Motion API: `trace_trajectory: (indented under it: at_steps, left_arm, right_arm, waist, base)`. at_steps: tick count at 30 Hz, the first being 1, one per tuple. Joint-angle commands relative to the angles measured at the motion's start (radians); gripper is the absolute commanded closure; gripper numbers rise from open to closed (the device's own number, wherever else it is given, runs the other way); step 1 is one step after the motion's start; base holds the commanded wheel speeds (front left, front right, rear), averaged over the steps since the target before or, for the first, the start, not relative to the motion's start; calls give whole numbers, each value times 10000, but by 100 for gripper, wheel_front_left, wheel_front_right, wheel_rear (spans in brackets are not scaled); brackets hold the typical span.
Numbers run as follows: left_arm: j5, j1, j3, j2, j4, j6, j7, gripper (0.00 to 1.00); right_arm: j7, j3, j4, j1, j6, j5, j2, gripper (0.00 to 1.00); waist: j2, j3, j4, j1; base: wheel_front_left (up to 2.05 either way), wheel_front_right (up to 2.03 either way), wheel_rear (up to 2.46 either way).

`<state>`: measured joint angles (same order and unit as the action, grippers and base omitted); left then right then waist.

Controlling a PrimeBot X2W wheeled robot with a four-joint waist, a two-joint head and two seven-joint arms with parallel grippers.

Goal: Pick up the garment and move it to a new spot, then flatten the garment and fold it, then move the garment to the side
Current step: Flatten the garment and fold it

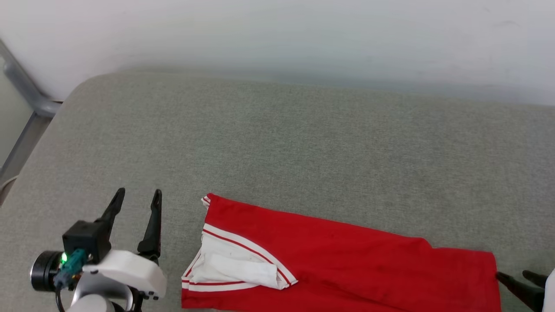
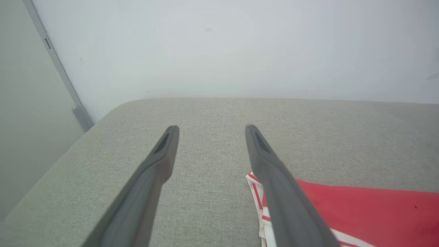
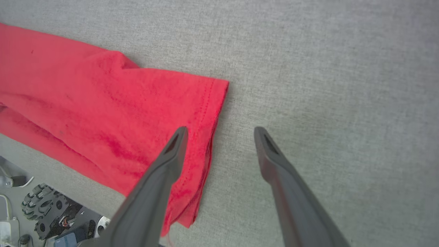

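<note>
Grey woven-fabric surface [image 1: 303, 143], rounded at its far left corner, set against a plain pale wall [image 1: 277, 34]. Grey metal rail [image 1: 26, 86] runs down the left edge of the head view, beside that corner.

Item 1: the garment [image 1: 347, 255]. Red jersey, lying flat on the near part of the surface as a long band, running from centre-left toward the lower right of the head view. The side that shows is plain red. One white short sleeve [image 1: 234, 264] with red-and-white striped trim lies folded across the garment's left end. A bit of striped trim shows at the upper left corner. In the right wrist view the stitched hem forms the garment's [image 3: 103, 103] right end, lightly creased, with bare fabric surface beyond it.

Item 2: left pincer [image 1: 139, 193]. Lower left of the head view, over bare surface just left of the sleeve end and not touching it. Fingers spread apart, nothing between them. In its own wrist view the pincer [image 2: 211, 127] points toward the wall, and its right finger crosses in front of the striped corner of the garment [image 2: 370, 209].

Item 3: right pincer [image 1: 511, 274]. Lower right corner of the head view, at the hem end. Fingers spread wide and gripping nothing. In its wrist view the pincer [image 3: 220, 129] straddles the hem edge, one finger over red cloth and the other over bare surface. Neither tip touches.

Item 4: wheeled robot base [image 3: 37, 206], lower left of the right wrist view.
</note>
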<state>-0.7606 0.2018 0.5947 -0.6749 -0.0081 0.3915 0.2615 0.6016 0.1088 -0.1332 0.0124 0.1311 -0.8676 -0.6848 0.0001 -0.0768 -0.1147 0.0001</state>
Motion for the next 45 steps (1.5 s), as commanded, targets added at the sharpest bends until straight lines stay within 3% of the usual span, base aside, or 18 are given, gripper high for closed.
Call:
trace_trajectory:
  at_steps: [1, 5, 11, 13, 18, 26, 27, 28, 29, 34, 45]
  left_arm:
    - [523, -560, -534, 345, -157, -74, 43, 0]
    - [1460, -1414, -1713, 1120, -393, -290, 44, 0]
    - [2454, -2309, -3060, 2297, -310, -980, 45, 0]
    - [2619, -2413, -3229, 2465, -265, -1130, 45, 0]
    - [3774, -2780, -4154, 3562, -1, -1928, 45, 0]
    - [5015, -2946, -5011, 4573, 305, -2828, 46, 0]
    - [5141, -2963, -5125, 4690, 345, -2951, 46, 0]
    - [5298, -2963, -5246, 4790, 352, -3052, 47, 0]
    - [5429, -2974, -5338, 4897, 376, -3159, 46, 0]
    - [6003, -2976, -5756, 5310, 552, -3576, 46, 0]
    - [6708, -3068, -6447, 5813, 466, -4016, 46, 0]
  right_arm:
    - [89, 64, -211, -33, -9, -119, 163, 0]
    - [120, 250, -625, -72, -9, -230, 390, 0]
    - [-132, 924, -1219, -321, -9, -414, 797, 0]
    - [-179, 1066, -1308, -332, -9, -422, 850, 0]
    - [-611, 1984, -1933, -460, -4, -791, 1324, 0]
    - [-1138, 3089, -2348, -771, 8, -1305, 1470, 0]
    - [-1231, 3238, -2374, -826, 8, -1347, 1421, 52]
    - [-1317, 3356, -2397, -881, 8, -1408, 1368, 84]
    - [-1418, 3482, -2425, -917, 8, -1448, 1332, 100]
    - [-1938, 3770, -2551, -1210, -7, -1712, 904, 100]
    - [-2732, 3457, -2952, -1482, -15, -2348, -390, 100]
  waist:
    - [-1, -101, -131, -1]
    - [-1, -175, -253, -1]
    - [-1, -184, -356, -1]
    - [-1, -180, -374, -1]
    - [-1, -144, -449, -1]
    - [-1, -103, -445, -1]
    - [-1, -98, -445, -1]
    - [-1, -95, -443, -1]
    - [-1, -88, -439, -1]
    - [-1, -69, -394, -1]
    - [-1, 89, -315, -1]
  base:
    - [0, 0, 0]
    - [0, 0, 0]
    - [0, 0, 0]
    - [0, 0, 0]
    - [0, 0, 0]
    - [0, 0, 0]
    - [0, 0, 0]
    - [0, 0, 0]
    - [0, 0, 0]
    - [0, 0, 0]
    - [0, 0, 0]
